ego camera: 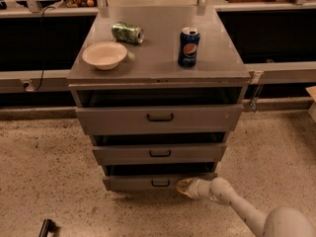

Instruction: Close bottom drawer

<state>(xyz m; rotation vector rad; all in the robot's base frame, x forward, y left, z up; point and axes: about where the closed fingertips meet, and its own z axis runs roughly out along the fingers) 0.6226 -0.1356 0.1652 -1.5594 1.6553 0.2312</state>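
The bottom drawer (133, 182) is the lowest of three grey drawers in a metal cabinet. Its narrow front with a small dark pull stands out only a little from the cabinet, with a thin dark gap above it. My gripper (183, 186) is at the end of the white arm that comes in from the lower right. It rests against the drawer front just right of the pull.
The middle drawer (159, 153) and top drawer (159, 117) also stand slightly out. On the cabinet top (158, 63) are a white bowl (104, 55), a green can lying on its side (127, 32) and an upright blue Pepsi can (188, 47). Speckled floor surrounds the cabinet.
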